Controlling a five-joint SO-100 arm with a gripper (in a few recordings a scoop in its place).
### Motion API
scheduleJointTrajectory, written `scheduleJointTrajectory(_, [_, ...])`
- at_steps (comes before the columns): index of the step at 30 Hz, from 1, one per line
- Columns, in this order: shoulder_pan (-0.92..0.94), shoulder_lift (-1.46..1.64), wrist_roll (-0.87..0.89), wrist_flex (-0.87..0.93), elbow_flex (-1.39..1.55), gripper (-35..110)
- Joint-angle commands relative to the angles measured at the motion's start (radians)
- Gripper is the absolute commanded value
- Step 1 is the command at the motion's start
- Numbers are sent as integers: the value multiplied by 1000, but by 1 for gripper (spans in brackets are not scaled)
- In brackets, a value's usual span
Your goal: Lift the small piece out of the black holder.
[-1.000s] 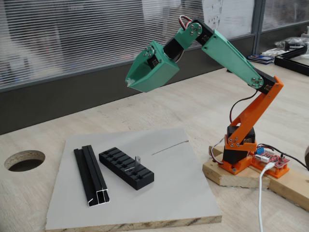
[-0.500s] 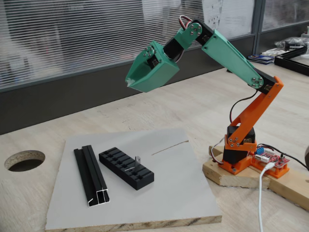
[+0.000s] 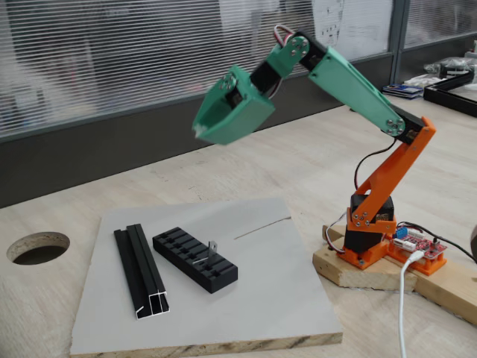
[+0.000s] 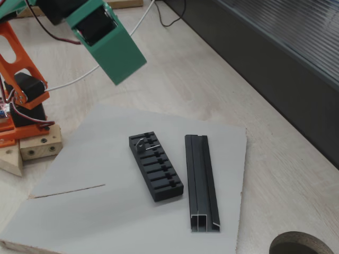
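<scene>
The black holder [image 3: 195, 259] [image 4: 156, 166], a slotted block, lies on a grey board [image 3: 261, 298] [image 4: 100, 217]. The small piece [image 3: 212, 246] [image 4: 139, 142], a tiny silvery bent tab, stands in a slot near one end of the holder. My green gripper [image 3: 198, 130] [image 4: 121, 79] hangs high in the air, well above and apart from the holder. Its jaws look closed together with nothing between them.
A longer black channel rail [image 3: 140, 270] [image 4: 200, 182] lies beside the holder on the board. The arm's orange base [image 3: 365, 239] [image 4: 21, 106] sits on a wooden block off the board's edge. A round hole [image 3: 37, 246] [image 4: 302, 246] is cut in the tabletop.
The gripper has hardly moved in the fixed view. The holder, small piece and rail have not moved.
</scene>
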Motion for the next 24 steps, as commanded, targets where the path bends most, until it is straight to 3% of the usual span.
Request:
scheduleJointTrajectory(1, [-23, -2, 0, 12, 34, 12])
scheduleJointTrajectory(24, [-26, -5, 0, 14, 204, 12])
